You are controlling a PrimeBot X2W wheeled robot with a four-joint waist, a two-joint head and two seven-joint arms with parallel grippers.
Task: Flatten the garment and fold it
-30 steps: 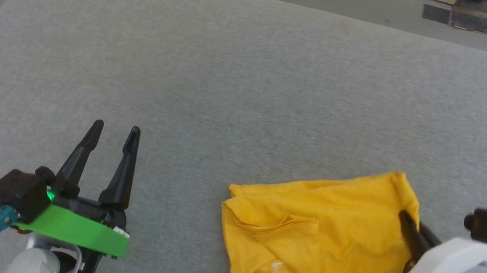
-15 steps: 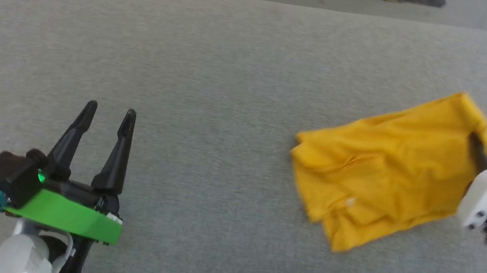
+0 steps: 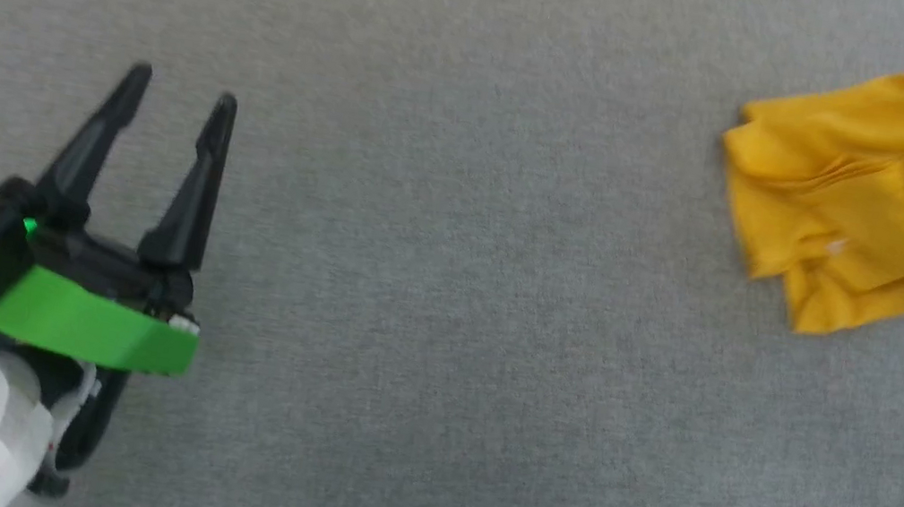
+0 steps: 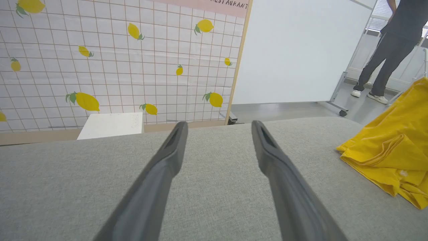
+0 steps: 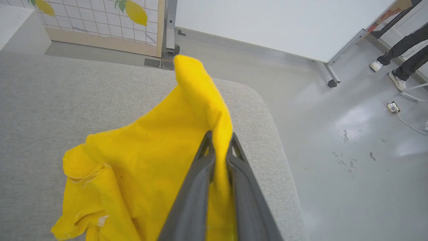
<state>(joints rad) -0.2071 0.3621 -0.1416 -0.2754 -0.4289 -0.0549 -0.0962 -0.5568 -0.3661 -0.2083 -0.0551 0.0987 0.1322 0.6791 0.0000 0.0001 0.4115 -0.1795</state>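
Note:
The mustard-yellow garment (image 3: 889, 187) lies bunched at the upper right of the head view on the grey padded table (image 3: 443, 307); none of its print shows. Its right part is lifted, and the fabric (image 5: 147, 157) rises into my right gripper (image 5: 219, 142), which is shut on a fold of it near the table's right end. My left gripper (image 3: 179, 88) stands open at the lower left of the head view, far from the cloth, with nothing between its fingers. The left wrist view has the garment (image 4: 391, 150) off to the right of the open left gripper (image 4: 217, 125).
The table's rounded far-right corner (image 5: 264, 110) drops to a shiny grey floor. Beyond the table stand a lemon-print tiled panel (image 4: 117, 60), a white box (image 4: 112, 124) and a white board on wheels (image 4: 301, 50). A person's legs (image 4: 381, 63) show by the board.
The head camera has swung right and down, so the whole picture has shifted. The garment's right part has been raised off the table in my right gripper. The left gripper stays open.

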